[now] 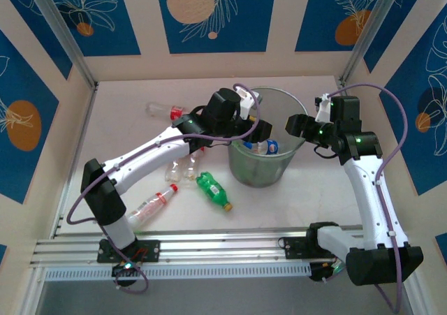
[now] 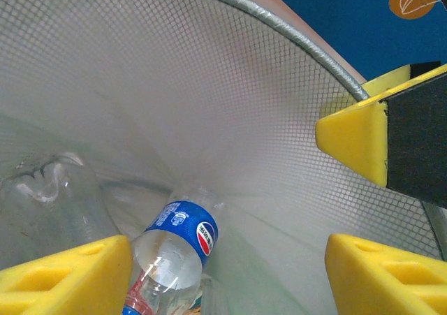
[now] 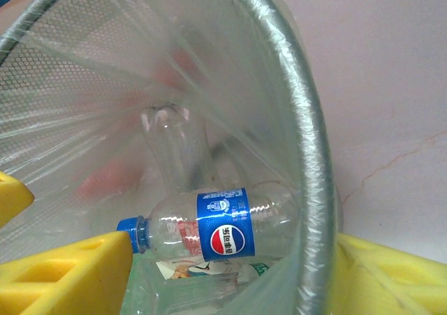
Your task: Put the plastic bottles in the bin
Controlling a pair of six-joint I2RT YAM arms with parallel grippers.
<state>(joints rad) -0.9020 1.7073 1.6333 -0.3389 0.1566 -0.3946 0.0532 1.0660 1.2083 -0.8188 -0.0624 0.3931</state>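
Thin clear plastic is what these bottles are made of, so I judge them light, easily crushed, slick and prone to roll. A gentle squeeze across the labelled belly should hold better than one at the cap. The blue-labelled bottle (image 3: 223, 224) already lies inside the mesh bin (image 1: 265, 172), on its liner with other clear ones. Four or five bottles lie on the table to the bin's left: the green bottle (image 1: 211, 191), a red-capped bottle (image 1: 155, 204), a clear pair (image 1: 183, 167) and a far bottle (image 1: 162, 110). The left gripper (image 2: 227, 273) hangs over the bin's mouth, fingers spread and empty. The right gripper (image 3: 234, 259) is also spread, with the rim running between its fingers unpinched.
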